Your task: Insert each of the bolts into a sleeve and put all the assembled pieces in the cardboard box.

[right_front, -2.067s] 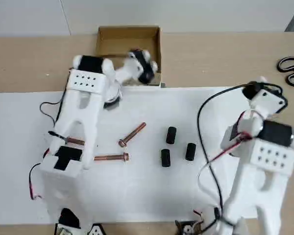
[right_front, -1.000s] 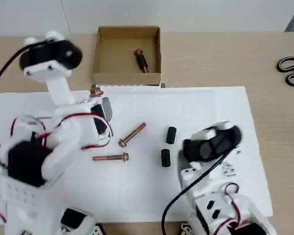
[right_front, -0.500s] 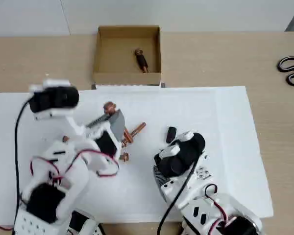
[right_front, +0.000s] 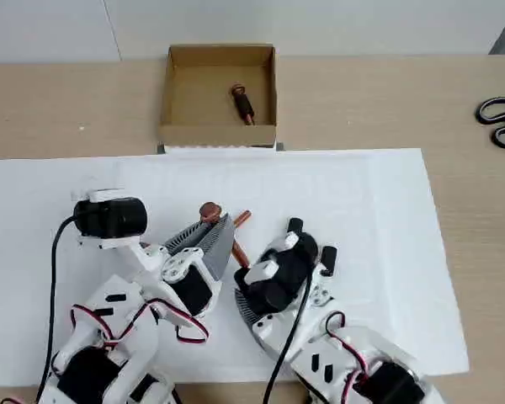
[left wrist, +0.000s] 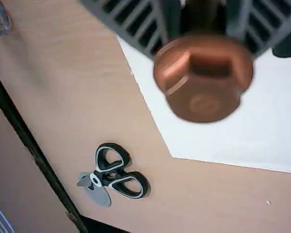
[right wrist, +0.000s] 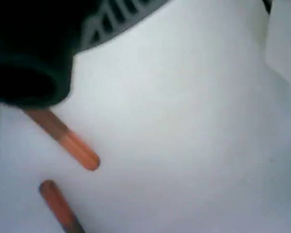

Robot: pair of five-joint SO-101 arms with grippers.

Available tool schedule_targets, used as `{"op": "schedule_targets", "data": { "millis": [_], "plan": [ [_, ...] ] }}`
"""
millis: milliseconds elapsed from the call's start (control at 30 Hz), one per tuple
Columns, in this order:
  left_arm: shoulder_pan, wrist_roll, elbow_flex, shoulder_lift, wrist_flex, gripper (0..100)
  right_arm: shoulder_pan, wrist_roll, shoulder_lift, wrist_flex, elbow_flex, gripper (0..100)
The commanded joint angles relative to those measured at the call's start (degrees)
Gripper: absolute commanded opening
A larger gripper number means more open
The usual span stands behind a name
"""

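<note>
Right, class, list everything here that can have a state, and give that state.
cardboard box: open, one assembled piece lying inside.
left gripper: fingers shut on a bolt.
right gripper: fingers shut on a sleeve.
loose bolt: lying on the paper, no sleeve on it.
two loose sleeves: on the paper, empty.
scissors: open, lying on the table.

The desk (right_front: 387, 101) is seen in bright, even light; faint, soft shadows are cast on the white sheet (right_front: 387, 219).
</note>
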Motion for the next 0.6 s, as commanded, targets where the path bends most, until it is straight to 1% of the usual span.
{"op": "schedule_targets", "data": {
  "millis": [0, 200, 400, 567],
  "plan": [
    [0.53, 0.09, -0.13, -0.88, -1.58, 0, -0.66, 0.53, -0.40, -2.24, 0.44, 0.4],
    [0.53, -0.09, -1.36, -0.97, -1.41, 0, -0.31, 0.53, -0.40, -1.71, 0.79, 0.4],
    [0.62, -5.27, -3.38, -0.97, -1.41, 0, 0.57, 0.53, -0.40, -1.71, 0.79, 0.4],
    [0.70, -5.71, -3.47, -0.97, -0.97, 0, 3.03, 0.53, -0.40, -1.71, 0.79, 0.4]
  ]
}}
